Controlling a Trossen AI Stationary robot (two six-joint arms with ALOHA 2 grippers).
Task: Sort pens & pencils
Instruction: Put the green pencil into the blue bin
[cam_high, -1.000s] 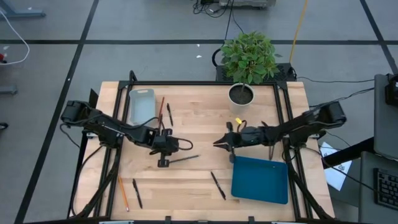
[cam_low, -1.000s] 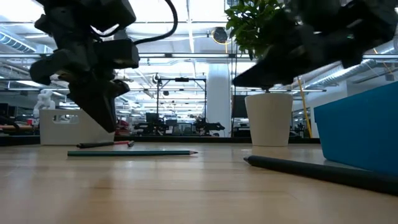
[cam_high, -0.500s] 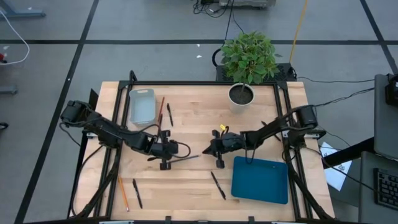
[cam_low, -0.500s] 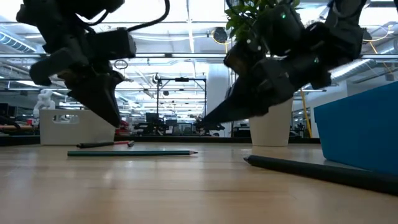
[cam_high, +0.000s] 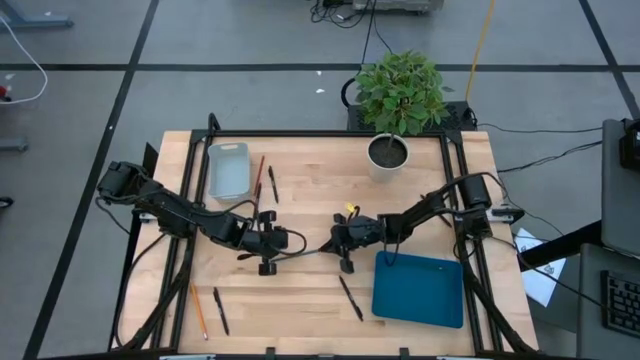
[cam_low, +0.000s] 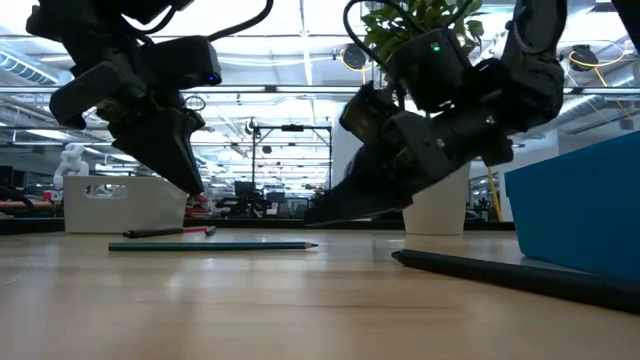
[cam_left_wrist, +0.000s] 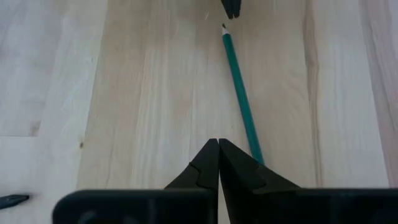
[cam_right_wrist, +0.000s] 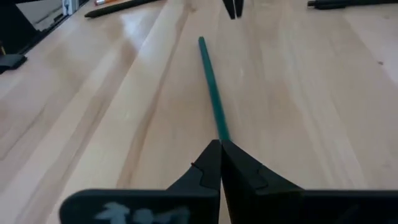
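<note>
High view: green pencil (cam_high: 303, 250) is flanked by left hand (cam_high: 277, 241) and right hand (cam_high: 332, 243), both shut, empty; collision risked.

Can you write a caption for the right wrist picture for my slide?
The right gripper, fingers shut, points along a green pencil lying on the wooden table.

Potted plant (cam_high: 398, 95), grey bin (cam_high: 228, 170), blue tray (cam_high: 418, 290) on table (cam_high: 310, 180).
</note>
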